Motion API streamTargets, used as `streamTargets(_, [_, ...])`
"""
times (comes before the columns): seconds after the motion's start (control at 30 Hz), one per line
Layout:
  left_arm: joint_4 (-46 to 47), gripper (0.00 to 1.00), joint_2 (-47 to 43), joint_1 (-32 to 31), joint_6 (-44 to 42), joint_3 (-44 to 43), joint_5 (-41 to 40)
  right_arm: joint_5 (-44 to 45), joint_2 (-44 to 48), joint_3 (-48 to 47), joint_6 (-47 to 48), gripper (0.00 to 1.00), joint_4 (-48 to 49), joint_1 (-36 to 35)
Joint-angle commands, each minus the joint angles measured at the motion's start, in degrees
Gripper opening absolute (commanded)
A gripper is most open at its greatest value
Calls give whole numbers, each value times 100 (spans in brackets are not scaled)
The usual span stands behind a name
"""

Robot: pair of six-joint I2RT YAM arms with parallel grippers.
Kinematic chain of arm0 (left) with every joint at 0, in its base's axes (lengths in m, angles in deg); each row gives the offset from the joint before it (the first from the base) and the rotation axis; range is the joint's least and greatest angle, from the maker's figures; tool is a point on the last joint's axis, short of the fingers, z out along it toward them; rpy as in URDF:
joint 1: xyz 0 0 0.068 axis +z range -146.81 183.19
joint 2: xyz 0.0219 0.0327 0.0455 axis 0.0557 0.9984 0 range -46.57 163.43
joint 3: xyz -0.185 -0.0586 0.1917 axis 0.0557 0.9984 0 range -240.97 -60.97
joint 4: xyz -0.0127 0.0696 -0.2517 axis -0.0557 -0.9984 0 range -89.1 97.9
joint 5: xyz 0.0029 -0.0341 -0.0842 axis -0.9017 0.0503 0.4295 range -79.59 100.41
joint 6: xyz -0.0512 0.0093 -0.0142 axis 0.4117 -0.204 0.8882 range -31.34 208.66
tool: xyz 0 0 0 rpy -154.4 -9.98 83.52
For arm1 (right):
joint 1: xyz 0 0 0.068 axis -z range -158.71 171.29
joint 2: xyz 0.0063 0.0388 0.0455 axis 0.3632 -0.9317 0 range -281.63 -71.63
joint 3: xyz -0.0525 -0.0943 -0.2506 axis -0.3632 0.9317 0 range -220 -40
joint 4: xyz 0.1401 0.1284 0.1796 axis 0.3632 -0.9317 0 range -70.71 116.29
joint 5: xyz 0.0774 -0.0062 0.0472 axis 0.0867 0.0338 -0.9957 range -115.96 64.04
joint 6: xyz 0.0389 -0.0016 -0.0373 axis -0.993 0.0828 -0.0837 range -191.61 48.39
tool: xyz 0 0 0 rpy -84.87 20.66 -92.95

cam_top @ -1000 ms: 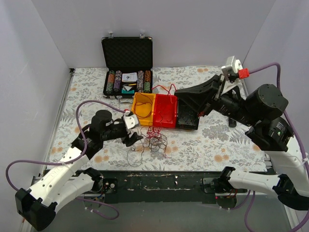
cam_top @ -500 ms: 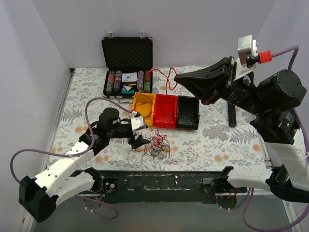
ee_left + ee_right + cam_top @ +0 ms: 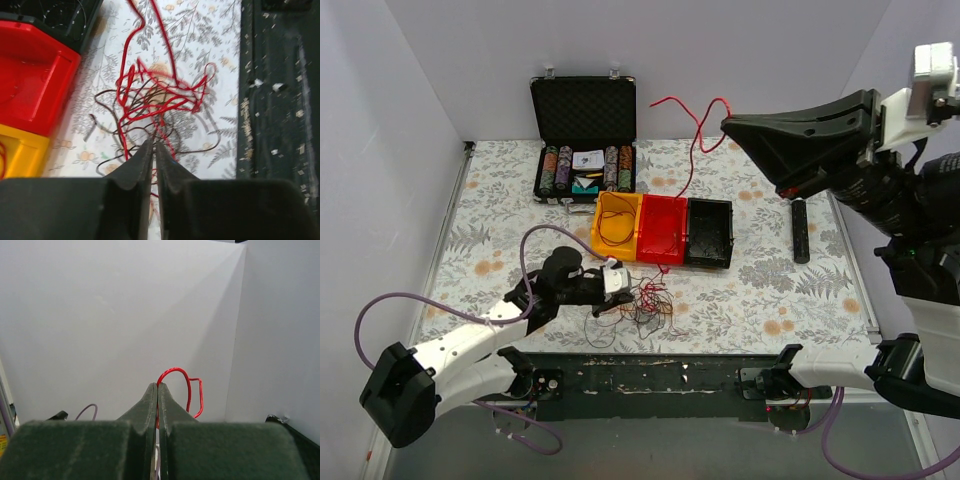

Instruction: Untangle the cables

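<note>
Since a second ago the right arm has swung high above the desk [image 3: 770, 290], lifting a red cable [image 3: 175, 369], and the left pincer [image 3: 153, 142] has pushed into the cables [image 3: 160, 100] and narrowed to a slit. It is closing on strands of the nest spread just ahead of its tips, while the right pincer [image 3: 158, 386], clamped tight, grips the red cable looping off its tips. The left arm reaches low, the right high and level.

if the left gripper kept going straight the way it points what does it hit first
The cables, looped right ahead of the left gripper, probably already touching its tips.
</note>
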Motion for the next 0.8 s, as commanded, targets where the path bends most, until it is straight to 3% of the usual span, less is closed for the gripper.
streamTargets(0.0, [658, 0, -285, -25, -104, 229, -330, 470, 115, -238, 245, 1, 377, -23])
streamTargets(0.37, [-141, 1, -724, 151, -1571, 713, -893, 1517, 309, -238, 844, 1, 211, -23])
streamTargets(0.43, [-229, 19, -812, 203, -1554, 591, -911, 1430, 238, -168, 765, 1, 132, -23])
streamTargets(0.53, [-492, 58, -909, 326, -1196, -75, -824, 1315, 124, 69, 563, 1, 26, -23])
streamTargets(0.77, [-1143, 68, -839, 432, 96, -2326, -78, 674, 229, 1378, 10, 1, 332, -23])
